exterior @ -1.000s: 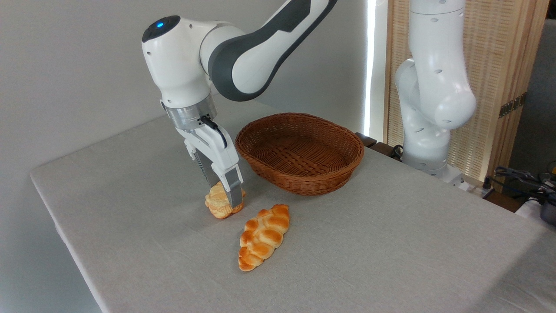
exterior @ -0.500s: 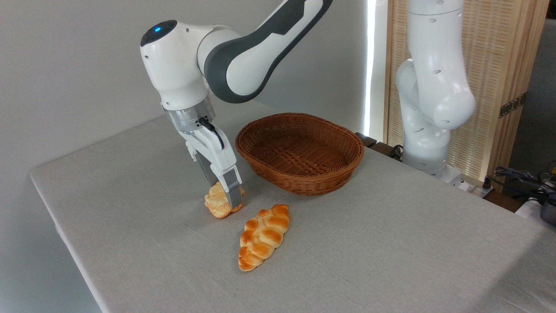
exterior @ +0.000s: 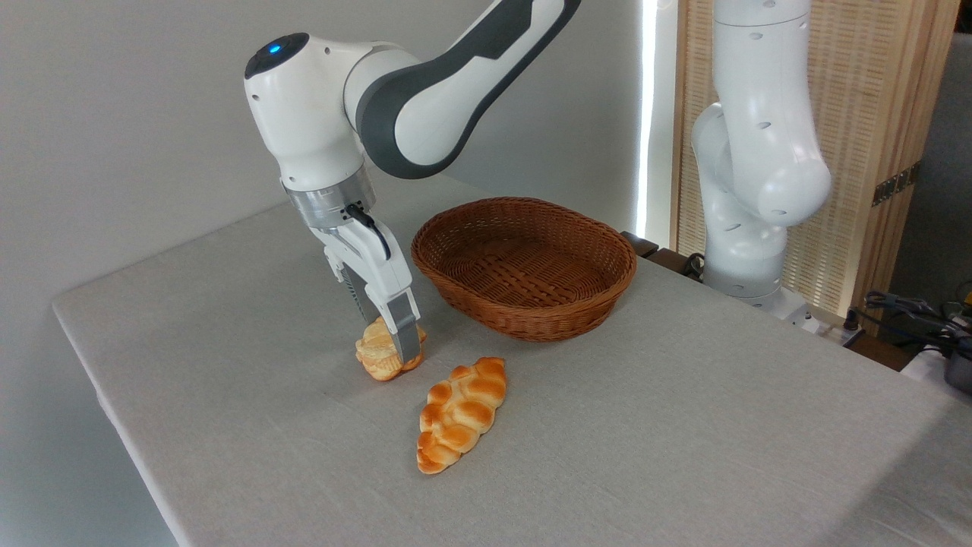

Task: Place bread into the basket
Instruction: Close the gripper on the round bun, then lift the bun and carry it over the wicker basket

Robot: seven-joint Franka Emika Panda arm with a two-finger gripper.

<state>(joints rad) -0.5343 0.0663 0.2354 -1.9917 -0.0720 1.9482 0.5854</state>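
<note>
The bread (exterior: 373, 355), a small pale golden bun, rests on the grey tablecloth left of centre. My gripper (exterior: 398, 349) comes down on it from above, tilted, and is just starting to close around the bread. The near finger (exterior: 406, 334) crosses the bun's right side; the far finger is mostly hidden behind it. The basket (exterior: 531, 323), an oval brown wicker one with nothing in it, stands just right of and behind the bun, about a hand's width away.
A braided orange-brown loaf (exterior: 461, 414) lies in front of the bun, towards the right. A second white robot arm (exterior: 752, 152) stands at the table's far right edge, with cables (exterior: 911, 311) beyond. The table's left edge (exterior: 99, 380) is near.
The gripper closed in on the bun and shifted slightly left and down; the bun moved a little left with it. Loaf and basket have stayed put.
</note>
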